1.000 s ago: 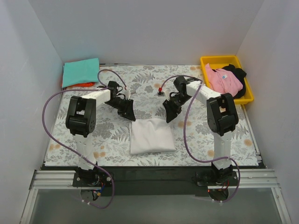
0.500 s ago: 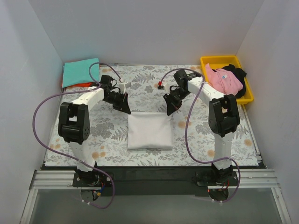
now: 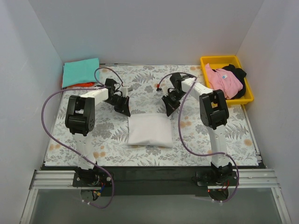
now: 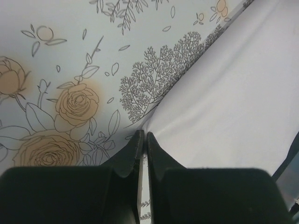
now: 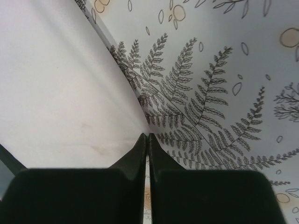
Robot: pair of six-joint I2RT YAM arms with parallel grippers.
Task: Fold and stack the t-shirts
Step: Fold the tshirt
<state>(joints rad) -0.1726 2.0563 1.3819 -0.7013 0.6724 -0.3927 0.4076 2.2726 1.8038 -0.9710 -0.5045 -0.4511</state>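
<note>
L tool (image 4: 142,136): fingers together w/ only a hairline gap, tips nipped on the far-L corner of the white t-shirt (image 3: 150,131). From those tips the shirt spreads ahead & off to the side twd the other arm. Bare floral-print surface (image 3: 107,140) lies on the tool's outer side.

R tool (image 5: 147,136): same, fingers together on the shirt's far-R corner. The cloth runs ahead & inward twd the L tool, w/ fern print on the outer side.

The white shirt is folded to a rough rectangle & lies flat on the surface betw. the 2 tools, its bulk on the arm-base side of both.

Teal t-shirt (image 3: 81,72): folded, well apart from the L tool, out past its outer side at the surface's far corner. An orange t-shirt (image 3: 80,84) shows as a sliver under its near edge.

Yellow bin (image 3: 219,59): well apart from the R tool, beyond its outer side. A pink t-shirt (image 3: 225,80) & a black t-shirt (image 3: 239,73) sit crumpled inside.
</note>
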